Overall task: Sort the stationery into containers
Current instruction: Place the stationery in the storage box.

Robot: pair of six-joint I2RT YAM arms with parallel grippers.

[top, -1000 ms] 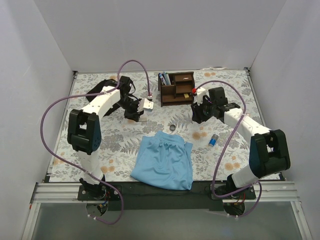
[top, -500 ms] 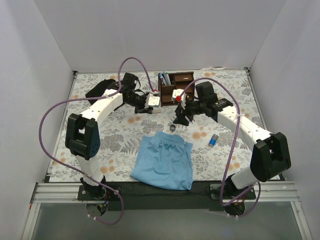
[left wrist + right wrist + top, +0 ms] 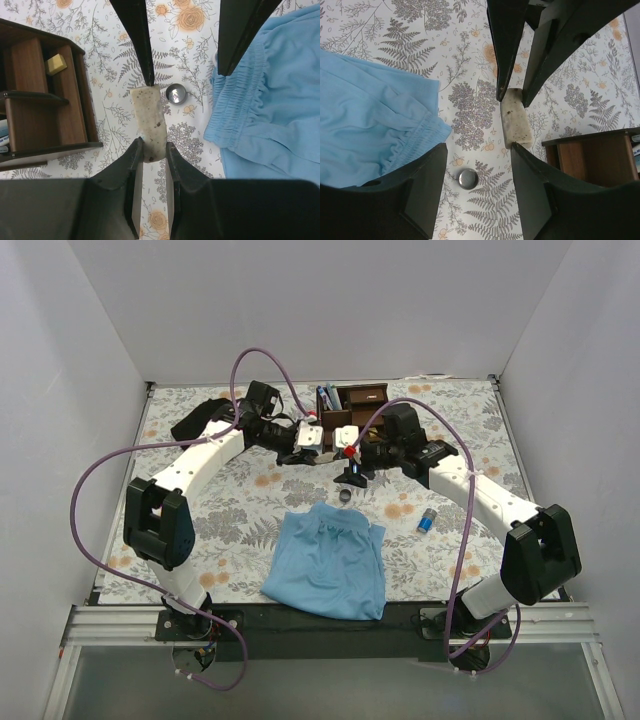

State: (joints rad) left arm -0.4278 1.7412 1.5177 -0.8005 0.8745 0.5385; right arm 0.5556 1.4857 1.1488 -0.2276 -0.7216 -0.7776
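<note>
My left gripper (image 3: 152, 146) is shut on a tan speckled eraser block (image 3: 149, 120) and holds it above the floral table in front of the dark brown organizer (image 3: 352, 416). My right gripper (image 3: 478, 149) is open; one of its fingers (image 3: 542, 192) meets the far end of the eraser (image 3: 514, 120), which does not lie between the jaws. In the top view the left gripper (image 3: 324, 452) and right gripper (image 3: 352, 476) are close together. A small dark ring (image 3: 344, 496) lies on the table below the right gripper. A white-capped blue cylinder (image 3: 427, 520) lies to the right. Blue pens (image 3: 328, 398) stand in the organizer's left slot.
A light blue cloth (image 3: 330, 560) lies at the front centre, close to the ring (image 3: 467, 178). A black cloth (image 3: 195, 420) lies at the back left. A small tan block (image 3: 56, 64) sits in an organizer compartment (image 3: 40, 115). White walls enclose the table.
Both grippers have moved towards each other in front of the organizer. The left one carried the eraser to the right. The right one swung left, over the ring.
</note>
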